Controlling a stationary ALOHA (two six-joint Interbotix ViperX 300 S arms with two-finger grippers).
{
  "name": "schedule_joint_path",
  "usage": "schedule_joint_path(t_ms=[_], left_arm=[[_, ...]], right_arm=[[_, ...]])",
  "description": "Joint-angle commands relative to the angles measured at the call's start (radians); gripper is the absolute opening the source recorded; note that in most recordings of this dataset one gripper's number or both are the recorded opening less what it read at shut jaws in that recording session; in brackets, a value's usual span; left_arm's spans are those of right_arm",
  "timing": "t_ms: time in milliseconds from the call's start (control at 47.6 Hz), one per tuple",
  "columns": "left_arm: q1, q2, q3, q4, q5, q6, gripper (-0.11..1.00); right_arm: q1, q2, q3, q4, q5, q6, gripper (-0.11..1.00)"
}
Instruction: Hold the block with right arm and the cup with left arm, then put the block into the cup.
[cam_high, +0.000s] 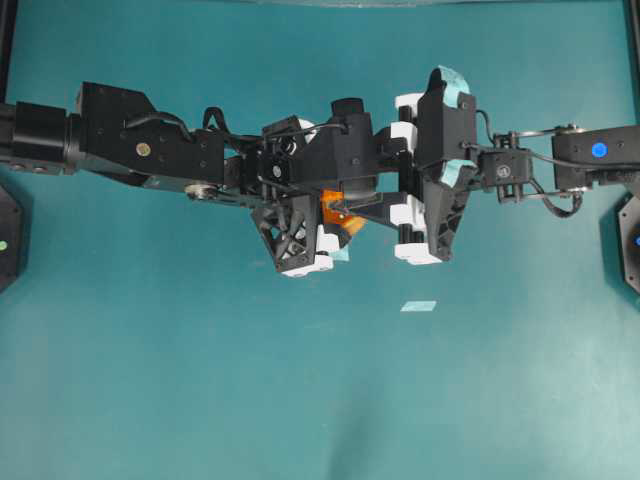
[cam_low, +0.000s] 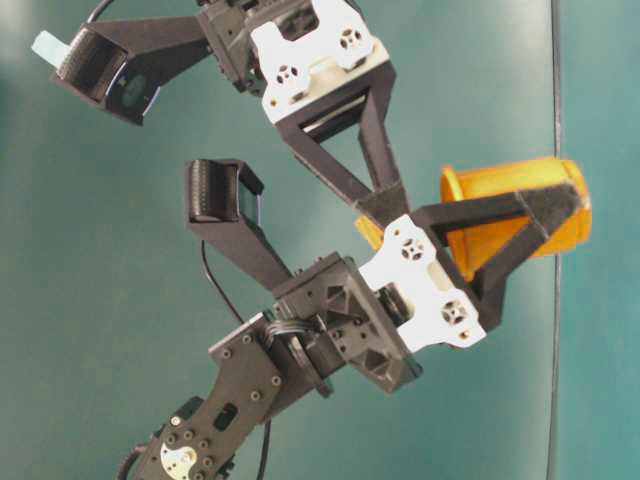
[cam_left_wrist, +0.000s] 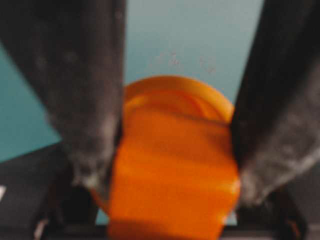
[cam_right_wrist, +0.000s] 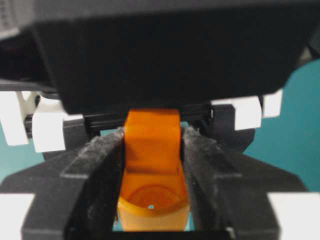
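My left gripper (cam_low: 540, 235), black lattice with white tips, is shut on the orange cup (cam_low: 500, 180) and holds it off the table, lying on its side. In the left wrist view the cup (cam_left_wrist: 172, 170) fills the gap between the fingers (cam_left_wrist: 90, 125). My right gripper (cam_right_wrist: 152, 150), marked with teal tape, is shut on the small orange block (cam_right_wrist: 151, 137) right at the cup's open rim (cam_right_wrist: 152, 205). The block (cam_low: 368, 232) shows large in front of the cup's mouth. From overhead both grippers meet over the table's middle, and only a patch of the orange cup (cam_high: 333, 205) shows.
A small piece of pale teal tape (cam_high: 418, 306) lies on the teal table in front of the grippers. Black arm bases stand at the left edge (cam_high: 8, 235) and right edge (cam_high: 630, 240).
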Motion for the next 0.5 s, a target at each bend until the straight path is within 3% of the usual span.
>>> schedule_joint_path(t_ms=[0, 484], left_arm=[[-0.002, -0.015, -0.023, -0.002, -0.003, 0.002, 0.68], [-0.002, -0.015, -0.023, -0.002, -0.003, 0.002, 0.68]], right_arm=[[-0.002, -0.012, -0.021, 0.003, -0.006, 0.002, 0.51], [-0.002, -0.012, -0.017, 0.003, -0.003, 0.003, 0.55]])
